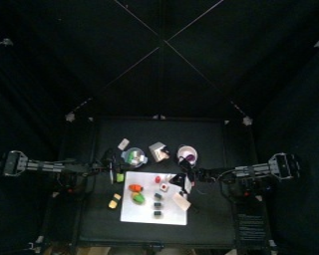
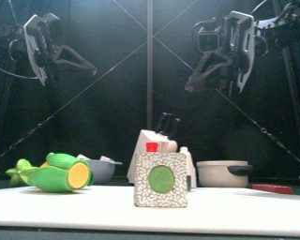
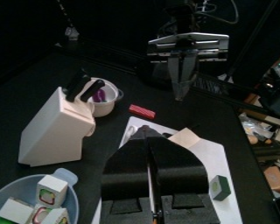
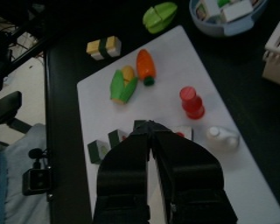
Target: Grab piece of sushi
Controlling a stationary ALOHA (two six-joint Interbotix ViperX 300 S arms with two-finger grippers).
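- I am looking at a black bench (image 1: 96, 134) with a white mat (image 1: 152, 217) lying at its front middle, toy food scattered over it.
- The sushi roll (image 2: 161, 180) I am aiming for is standing on edge at the front of the mat. It has a speckled white rim and a green centre that is facing the front camera.
- A second dark sushi piece (image 4: 101, 150) is sitting just beside it, near the same edge of the mat. A yellow and white piece (image 4: 102, 48) is lying off the mat on the left side.
- The left gripper (image 3: 154, 140) is hanging high over the left of the bench, its jaws pressed together and gripping nothing.
- The right gripper (image 4: 154, 128) is hovering high above the back right of the mat. Its jaws are also closed and empty, and the sushi is lying nearer the front of the mat, to their left.
- I am judging the roll to be a light, stiff toy, probably smooth plastic, so it is likely to slide or tip over if nudged.
- I am planning to take it across its two flat faces, low and centred, since the square corners are likelier to slip out of the jaws.
- I am expecting to need the jaws opened first, and to keep clear of the neighbouring piece.
- A knife block (image 3: 55, 129) and a blue bowl (image 3: 4, 191) are standing well behind the mat, out of the way.
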